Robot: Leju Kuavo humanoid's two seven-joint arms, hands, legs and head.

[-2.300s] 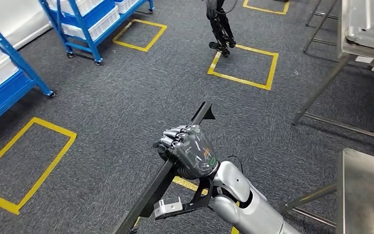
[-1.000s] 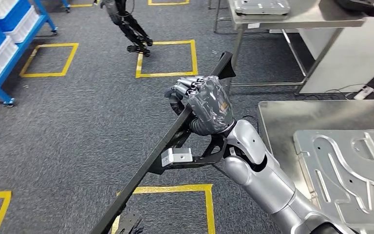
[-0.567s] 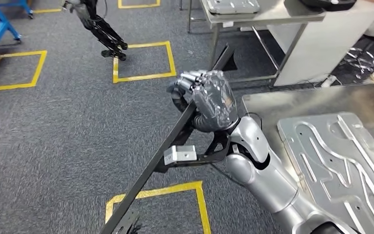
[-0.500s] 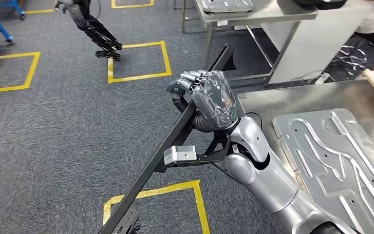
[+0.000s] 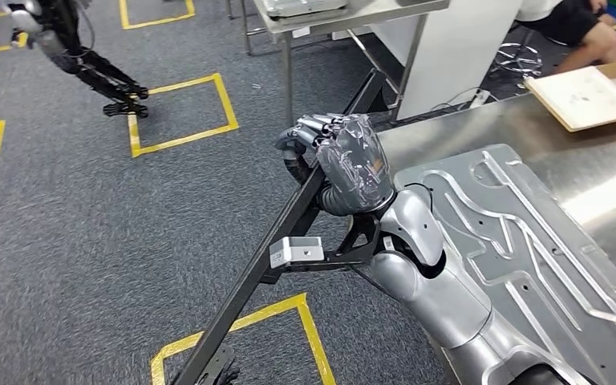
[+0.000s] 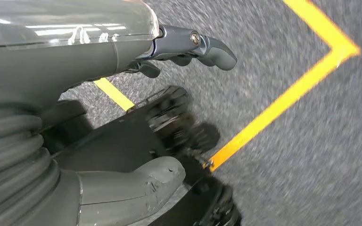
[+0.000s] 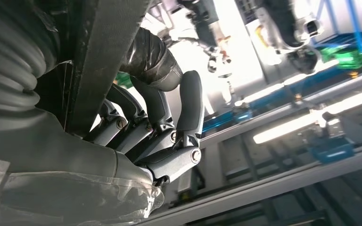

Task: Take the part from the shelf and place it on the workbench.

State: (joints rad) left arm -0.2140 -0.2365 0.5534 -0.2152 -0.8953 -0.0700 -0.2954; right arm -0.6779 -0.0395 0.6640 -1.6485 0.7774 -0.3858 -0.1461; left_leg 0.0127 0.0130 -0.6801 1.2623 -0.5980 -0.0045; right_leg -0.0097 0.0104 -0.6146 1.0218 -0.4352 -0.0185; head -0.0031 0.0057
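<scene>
Right hand: the right hand (image 5: 345,160) is gripping the part (image 5: 277,258), its fingers (image 7: 162,113) wrapping tightly around the bar.
Part: a long black bar, it is slanting up from low near the floor to past the hand, out over the grey carpet, just beside the table's near edge.
Left hand: the left hand (image 6: 99,52) is hanging over the carpet, its fingers (image 6: 202,44) curling loosely and holding nothing.
Table: the steel table (image 5: 577,172) is carrying a large embossed metal panel (image 5: 521,241) and a flat cardboard box (image 5: 589,96).
Person: someone is sitting beyond the table, a leg (image 5: 589,32) showing.
Floor: yellow tape squares (image 5: 180,112) are marking the carpet.
</scene>
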